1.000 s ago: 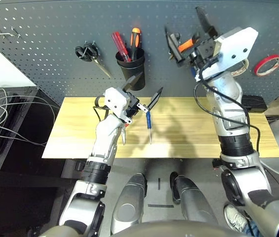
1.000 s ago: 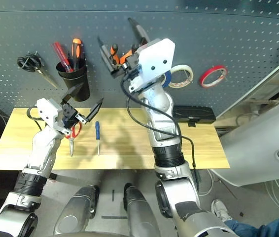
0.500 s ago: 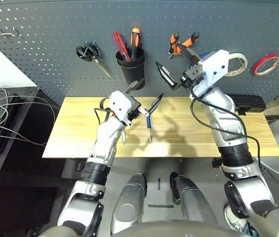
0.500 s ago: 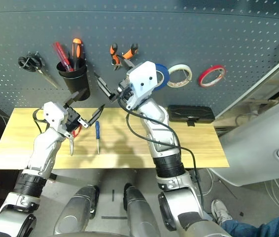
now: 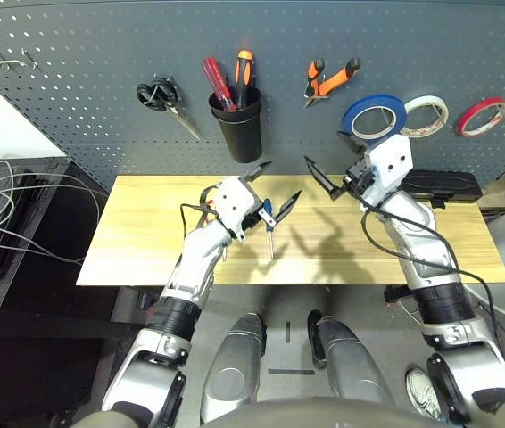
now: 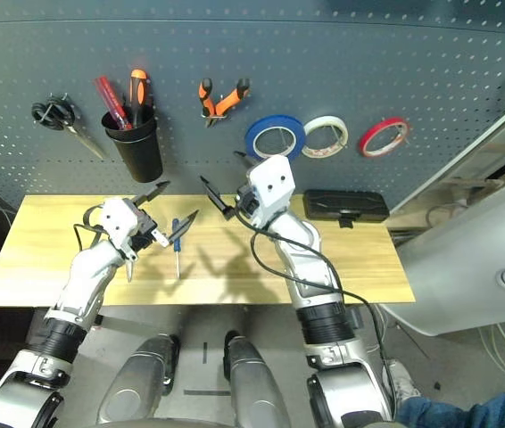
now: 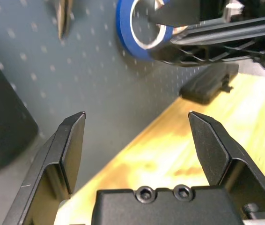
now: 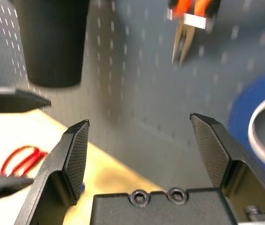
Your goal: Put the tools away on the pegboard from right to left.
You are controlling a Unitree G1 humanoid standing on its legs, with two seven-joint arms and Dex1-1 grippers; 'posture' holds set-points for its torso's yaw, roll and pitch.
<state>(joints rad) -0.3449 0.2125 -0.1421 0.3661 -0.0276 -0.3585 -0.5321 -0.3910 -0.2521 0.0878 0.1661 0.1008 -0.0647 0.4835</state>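
The orange-and-black pliers [image 5: 327,79] hang on the pegboard [image 5: 83,53], with the blue tape ring [image 5: 373,116] on a hook to their right. A slim blue-handled screwdriver [image 5: 270,228] lies on the wooden table [image 5: 136,236]. My left gripper [image 5: 276,183] hovers open high above its handle. The red-handled scissors [image 8: 22,159] lie beside the screwdriver, mostly hidden under my left wrist. My right gripper [image 5: 326,152] hangs open and empty over the table's back edge, below the pliers and facing the left gripper.
Black-handled scissors [image 5: 159,96] and a black cup [image 5: 239,127] holding red and orange tools hang at the board's left. White [image 5: 426,114] and red [image 5: 483,116] tape rings hang at the right. A black case [image 5: 444,185] lies at the table's back right; cables [image 5: 3,205] lie off the table's left end.
My right arm has come down from the pegboard, leaving the pliers hanging, and now sits well above the table. My left gripper has shifted right, over the screwdriver.
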